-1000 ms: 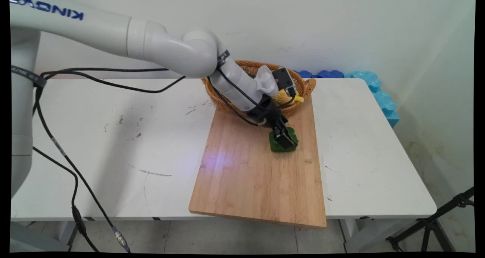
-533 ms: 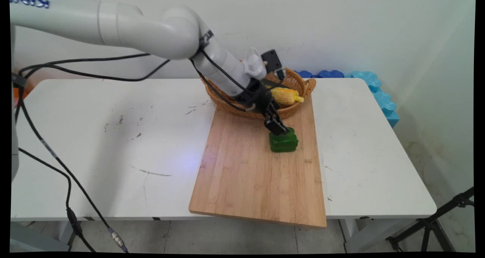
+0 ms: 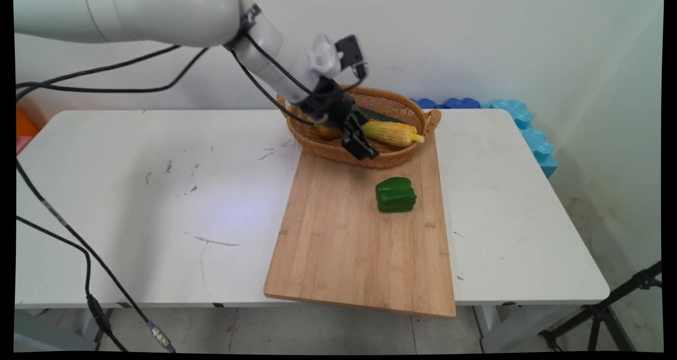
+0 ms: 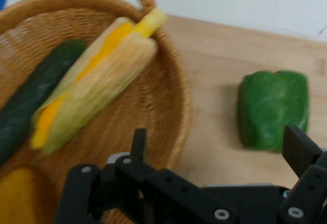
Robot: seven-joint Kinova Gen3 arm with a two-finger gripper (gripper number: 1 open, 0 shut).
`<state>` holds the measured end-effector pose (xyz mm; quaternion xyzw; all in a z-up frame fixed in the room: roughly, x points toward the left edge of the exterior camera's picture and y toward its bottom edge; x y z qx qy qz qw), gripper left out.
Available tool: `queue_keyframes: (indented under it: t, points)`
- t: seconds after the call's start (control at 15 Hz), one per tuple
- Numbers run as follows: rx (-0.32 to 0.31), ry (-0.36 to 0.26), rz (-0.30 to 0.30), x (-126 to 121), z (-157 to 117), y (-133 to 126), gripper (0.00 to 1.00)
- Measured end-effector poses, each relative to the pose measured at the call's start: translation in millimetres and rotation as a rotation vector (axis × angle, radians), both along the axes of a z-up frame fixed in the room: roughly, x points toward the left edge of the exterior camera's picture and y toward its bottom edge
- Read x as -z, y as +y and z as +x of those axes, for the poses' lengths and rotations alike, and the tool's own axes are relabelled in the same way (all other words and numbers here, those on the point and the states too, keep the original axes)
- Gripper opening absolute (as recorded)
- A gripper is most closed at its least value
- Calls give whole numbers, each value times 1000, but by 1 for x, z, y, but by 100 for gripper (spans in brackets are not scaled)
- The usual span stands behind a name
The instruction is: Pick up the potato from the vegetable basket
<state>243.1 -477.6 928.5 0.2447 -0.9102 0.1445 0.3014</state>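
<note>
A black two-finger claw [image 3: 361, 147] hangs empty over the near rim of a woven wicker basket [image 3: 317, 143], its fingers apart with clear space between them in the hand view; a green bell pepper [image 3: 395, 195] lies on its side on a pale wooden cutting board [image 3: 349, 243] just beyond the basket, apart from the claw and touching nothing but the board; the pepper looks glossy, blocky and lobed, with flattened faces and rounded edges; judged by that sheen and its even moulded form it is probably a light, hollow plastic piece, stiff rather than soft, and likely slick, so a hold across its two broad flat sides would seem surer than one on the curved lobes; inside the basket lie an ear of corn [image 3: 390, 132] in a pale, fibrous-looking husk with yellow showing at the tip, a dark green cucumber-like piece [image 4: 30, 101] beside it, and a smooth orange-yellow thing [image 3: 329, 133], only partly visible; the basket is tightly woven, ribbed and round, with a small loop handle at the far side; the board shows straight grain in joined strips and rests on a white bench [image 3: 158, 191], scuffed with dark marks, its near end overhanging the bench's edge.
</note>
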Motion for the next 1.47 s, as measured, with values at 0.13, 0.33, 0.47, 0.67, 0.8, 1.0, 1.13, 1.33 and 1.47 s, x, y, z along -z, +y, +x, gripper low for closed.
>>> queue_keyframes:
  t: [0.13, 0.33, 0.47, 0.67, 0.8, 1.0, 1.13, 1.33, 1.47]
  points:
    - [-10, -18, -12, -8, 16, -5, 100]
    - [-23, -39, -25, -15, 35, -13, 100]
    - [-38, -54, -30, -18, 49, -20, 100]
    - [-67, -72, -32, -17, 65, -33, 100]
    - [-85, -80, -28, -14, 71, -40, 100]
    - [-125, -89, -16, -1, 77, -55, 100]
    - [-158, -89, -9, 9, 78, -67, 100]
    - [-198, -87, 2, 23, 78, -81, 100]
    - [-223, -85, 10, 34, 77, -90, 100]
